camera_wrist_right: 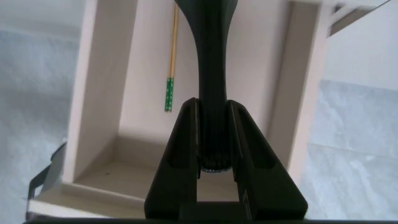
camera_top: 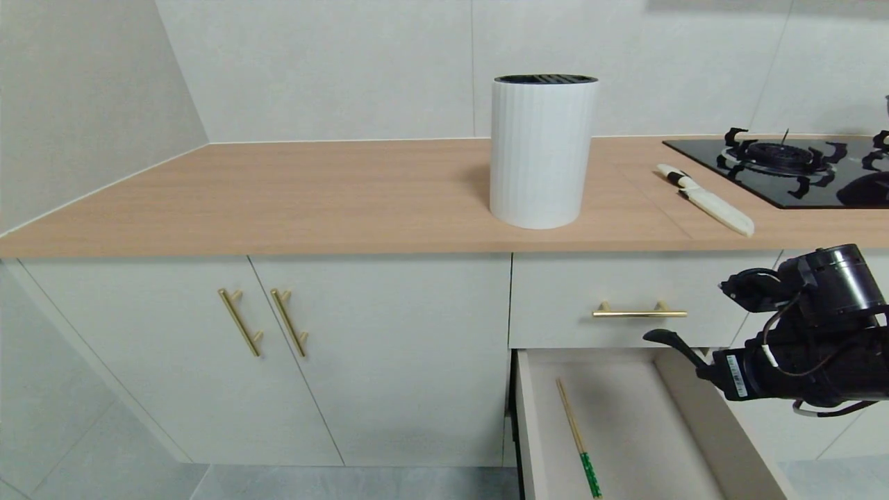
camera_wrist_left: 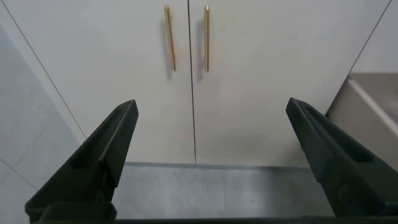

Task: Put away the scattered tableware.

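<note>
Two pincers are in service. The right pincer (camera_wrist_right: 213, 111) is pressed together on the ribbed handle of a black utensil (camera_wrist_right: 211, 50). The utensil projects forward from the fingers and hangs over the open drawer (camera_top: 526, 417), near the drawer's right wall. I cannot tell what kind of utensil it is; the head view shows a narrow, curved black tip.

One pair of chopsticks (camera_top: 576, 434) with green-patterned ends lies flat on the drawer floor, lengthwise, toward the left wall and apart from the utensil.

The left pincer (camera_wrist_left: 211, 109) is spread wide and holds nothing. It faces the two cabinet doors (camera_wrist_left: 249, 81), level with the lower ends of their brass handles (camera_wrist_left: 169, 37).

On the countertop (camera_top: 312, 194) a pale knife (camera_top: 705, 200) with a dark band at the handle lies flat between a white ribbed holder (camera_top: 542, 153) and the gas hob (camera_top: 785, 167), touching neither. The holder stands upright, with a black slotted top.
</note>
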